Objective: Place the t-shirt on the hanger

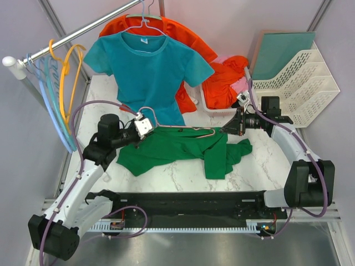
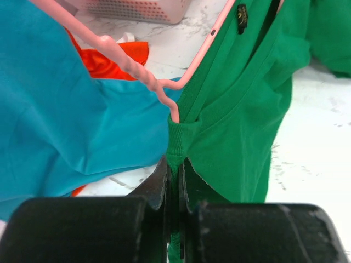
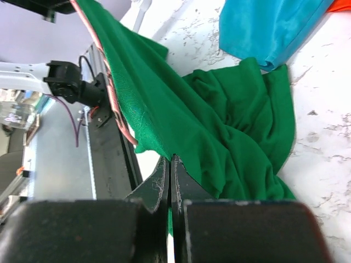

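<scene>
The dark green t-shirt (image 1: 177,151) hangs stretched between my two grippers above the marble table, its lower part lying on the table. The pink wire hanger (image 1: 183,129) runs along the shirt's top edge, its hook near my left gripper; it also shows in the left wrist view (image 2: 137,68). My left gripper (image 1: 145,126) is shut on the shirt's collar rib (image 2: 176,143), right below the hanger's twisted neck. My right gripper (image 1: 232,125) is shut on the shirt's fabric (image 3: 181,126), with the hanger's pink wire (image 3: 112,93) beside it.
A teal t-shirt (image 1: 150,69) hangs on a rail at the back, over orange-red garments (image 1: 194,39). A pink bin (image 1: 219,100) holds more orange clothes. A white rack (image 1: 299,83) stands at back right. Orange and light blue hangers (image 1: 58,83) hang at left.
</scene>
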### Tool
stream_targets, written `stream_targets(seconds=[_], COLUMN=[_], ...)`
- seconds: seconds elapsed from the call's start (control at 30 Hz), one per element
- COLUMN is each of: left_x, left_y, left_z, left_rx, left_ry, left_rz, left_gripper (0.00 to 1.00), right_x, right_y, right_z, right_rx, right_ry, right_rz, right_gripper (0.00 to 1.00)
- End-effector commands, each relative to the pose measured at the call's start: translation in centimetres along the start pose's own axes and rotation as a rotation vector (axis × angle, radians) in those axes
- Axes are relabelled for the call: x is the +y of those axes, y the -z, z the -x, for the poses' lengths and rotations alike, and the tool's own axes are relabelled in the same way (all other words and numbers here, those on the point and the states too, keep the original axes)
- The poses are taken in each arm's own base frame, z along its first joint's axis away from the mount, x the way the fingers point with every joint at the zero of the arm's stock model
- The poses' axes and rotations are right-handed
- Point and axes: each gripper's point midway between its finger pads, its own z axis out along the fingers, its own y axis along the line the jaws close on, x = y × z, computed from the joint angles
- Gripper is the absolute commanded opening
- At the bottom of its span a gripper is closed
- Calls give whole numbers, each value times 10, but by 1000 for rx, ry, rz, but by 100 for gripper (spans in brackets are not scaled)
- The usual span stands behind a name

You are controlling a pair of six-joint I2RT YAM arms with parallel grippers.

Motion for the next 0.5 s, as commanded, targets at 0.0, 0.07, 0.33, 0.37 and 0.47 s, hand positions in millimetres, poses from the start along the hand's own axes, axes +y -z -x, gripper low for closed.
stream_targets(seconds=[0.0, 0.07, 0.33, 0.37, 0.47], left_x=[50, 57, 65, 59, 35], left_y=[18, 19, 25, 23, 16], left_z=[-12, -17, -37, -41, -41], left_rx=[88, 110, 188, 196, 176], left_ry=[-210, -204, -257, -258, -292], left_rz=[240, 277, 342, 304, 166], left_gripper=[2, 2, 2, 2, 2], right_x=[-13, -16, -20, -19, -14], right_y=[15, 19, 28, 28, 29], right_z=[16, 16, 11, 10, 16], right_rx=[-41, -45, -51, -49, -47], right_ry=[-11, -6, -24, -20, -3], right_rz=[-39, -49, -48, -46, -34], right_gripper=[0, 0, 0, 0, 0])
